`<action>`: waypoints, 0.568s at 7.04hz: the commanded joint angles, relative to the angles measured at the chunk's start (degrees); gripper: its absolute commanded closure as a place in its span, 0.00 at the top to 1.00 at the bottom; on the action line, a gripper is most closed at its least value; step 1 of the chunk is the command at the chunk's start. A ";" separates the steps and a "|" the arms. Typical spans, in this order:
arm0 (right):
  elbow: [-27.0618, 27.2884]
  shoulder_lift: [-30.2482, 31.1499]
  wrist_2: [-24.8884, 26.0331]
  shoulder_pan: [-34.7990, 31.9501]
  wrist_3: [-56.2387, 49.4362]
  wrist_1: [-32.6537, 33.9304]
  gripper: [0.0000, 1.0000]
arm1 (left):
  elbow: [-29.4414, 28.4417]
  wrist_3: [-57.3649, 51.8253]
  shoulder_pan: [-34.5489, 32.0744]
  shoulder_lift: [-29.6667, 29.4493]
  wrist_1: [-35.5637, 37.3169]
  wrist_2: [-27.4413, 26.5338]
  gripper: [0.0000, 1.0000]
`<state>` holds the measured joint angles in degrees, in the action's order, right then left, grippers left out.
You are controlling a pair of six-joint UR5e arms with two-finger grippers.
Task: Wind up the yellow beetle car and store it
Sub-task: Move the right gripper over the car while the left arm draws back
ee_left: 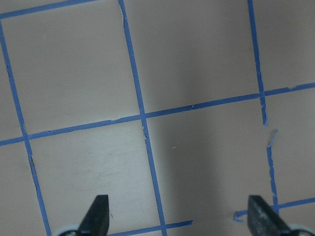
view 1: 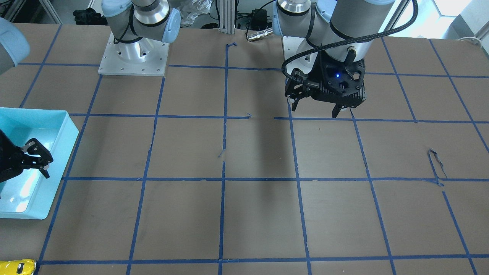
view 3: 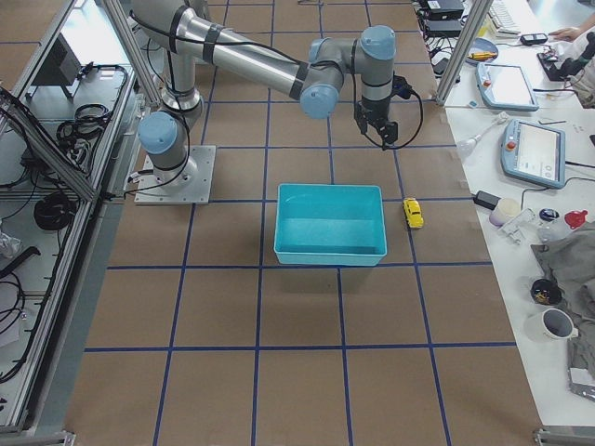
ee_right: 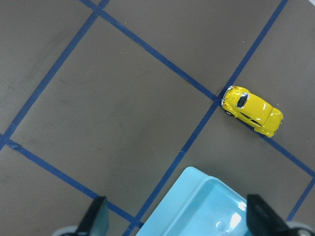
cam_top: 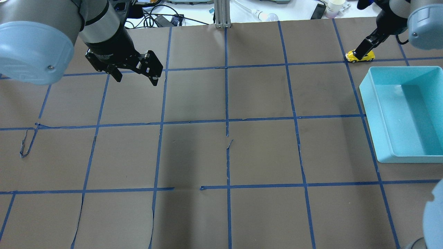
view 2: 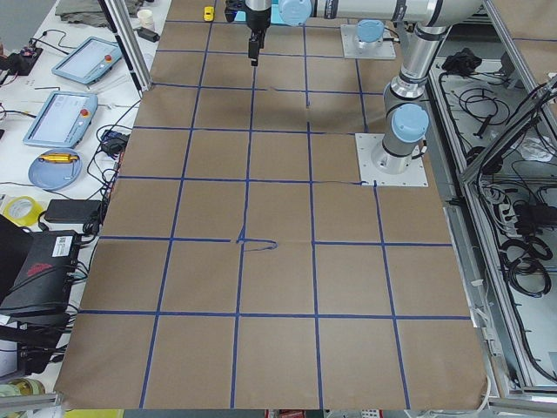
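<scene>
The yellow beetle car [ee_right: 252, 110] stands on a blue tape line just beyond the corner of the turquoise bin [ee_right: 206, 206]. It also shows at the table's far right edge [cam_top: 351, 57] [view 3: 413, 213] and in the bottom-left corner of the front view [view 1: 17, 266]. My right gripper [ee_right: 179, 219] hangs open and empty well above the table, short of the car; from overhead my right gripper [cam_top: 362, 53] partly covers it. My left gripper [ee_left: 178, 219] is open over bare table near its base [view 1: 315, 110] [cam_top: 137, 80].
The turquoise bin [cam_top: 377, 103] [view 1: 72, 130] [view 3: 325, 255] holds nothing. Brown table paper carries a blue tape grid, torn in places [cam_top: 27, 141]. Beside the table are teach pendants [view 3: 535, 149] and cups. A person's hand [view 3: 569, 32] rests at the far bench.
</scene>
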<state>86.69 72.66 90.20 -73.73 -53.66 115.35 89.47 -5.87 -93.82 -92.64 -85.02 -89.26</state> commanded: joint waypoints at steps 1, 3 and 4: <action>-4.58 -4.00 0.50 0.08 -5.81 0.31 1.00 | 0.00 -0.02 0.22 0.01 0.03 0.05 1.00; -8.01 -8.30 0.68 0.69 -10.12 0.31 1.00 | 0.00 -0.02 0.31 0.01 0.20 0.14 1.00; -9.77 -10.85 0.77 1.91 -15.71 0.40 1.00 | 0.00 -0.02 0.31 0.01 0.47 0.14 1.00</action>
<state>79.06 64.65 90.87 -72.90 -64.17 115.69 89.47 -5.89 -93.55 -92.62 -84.80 -89.15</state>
